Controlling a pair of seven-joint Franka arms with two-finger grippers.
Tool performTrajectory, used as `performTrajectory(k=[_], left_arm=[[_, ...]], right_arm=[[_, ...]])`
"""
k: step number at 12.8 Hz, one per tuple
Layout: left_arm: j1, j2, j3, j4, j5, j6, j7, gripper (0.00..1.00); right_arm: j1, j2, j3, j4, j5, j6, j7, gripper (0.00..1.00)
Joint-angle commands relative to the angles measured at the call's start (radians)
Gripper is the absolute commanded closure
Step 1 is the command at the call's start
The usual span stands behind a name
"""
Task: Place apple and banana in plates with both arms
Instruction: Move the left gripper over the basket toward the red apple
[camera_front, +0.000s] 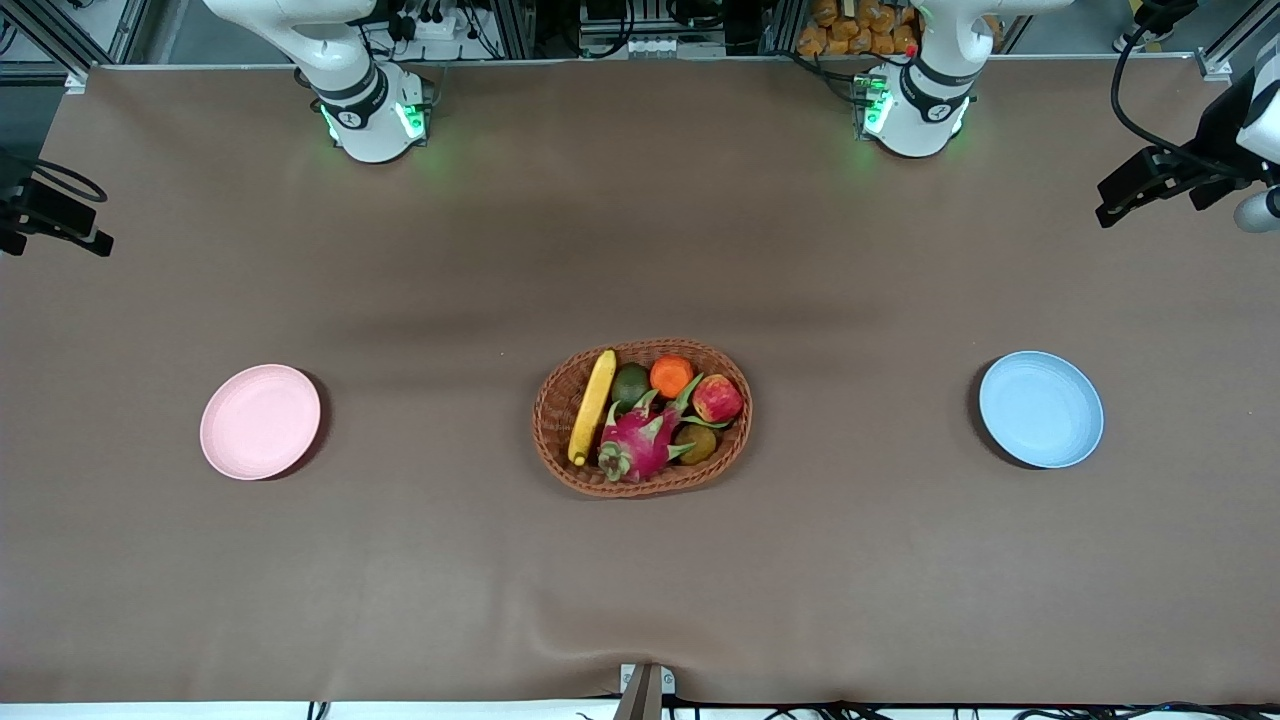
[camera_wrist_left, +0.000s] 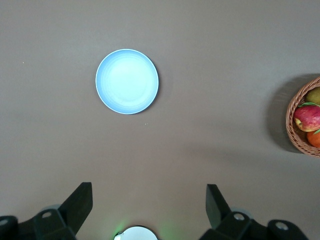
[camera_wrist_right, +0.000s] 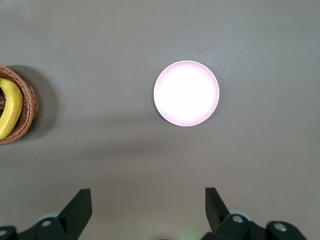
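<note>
The apple (camera_front: 717, 399) and the banana (camera_front: 592, 406) lie in the wicker basket (camera_front: 545, 425) at mid table. The pale pink plate (camera_front: 260, 421) lies toward the right arm's end, the light blue plate (camera_front: 1040, 409) toward the left arm's end; both hold nothing. My left gripper (camera_wrist_left: 149, 189) is open, high over bare table near its base, and sees the blue plate (camera_wrist_left: 127, 81) and the apple (camera_wrist_left: 307, 117). My right gripper (camera_wrist_right: 148, 192) is open, high over bare table, and sees the pink plate (camera_wrist_right: 186, 93) and the banana (camera_wrist_right: 10, 107). Both grippers show in the front view.
The basket also holds a magenta dragon fruit (camera_front: 640, 445), an orange (camera_front: 671, 375), a green fruit (camera_front: 630, 383) and a brown fruit (camera_front: 697, 443). My black grippers hang over both table ends. Brown cloth covers the table.
</note>
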Motion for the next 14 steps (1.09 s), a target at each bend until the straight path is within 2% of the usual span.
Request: performTrajectory(k=[1,3,5,14], left_arm=[[0.008,-0.008,0.010,0.009,-0.003,-0.019,0.025,0.00],[0.008,-0.005,0.013,0.013,-0.020,-0.019,0.023,0.00],[0.012,0.054,0.018,0.079,-0.024,-0.019,0.026,0.00],[0.003,0.125,0.010,0.075,-0.135,0.023,0.004,0.00]], right_arm=[[-0.010,-0.001,0.003,0.005,0.008,-0.008,-0.014,0.00],[-0.010,-0.001,0.003,0.005,0.008,-0.008,-0.016,0.00],[-0.011,-0.001,0.003,0.006,0.006,-0.008,-0.016,0.00],[-0.011,0.000,0.003,0.006,0.006,-0.008,-0.036,0.00]])
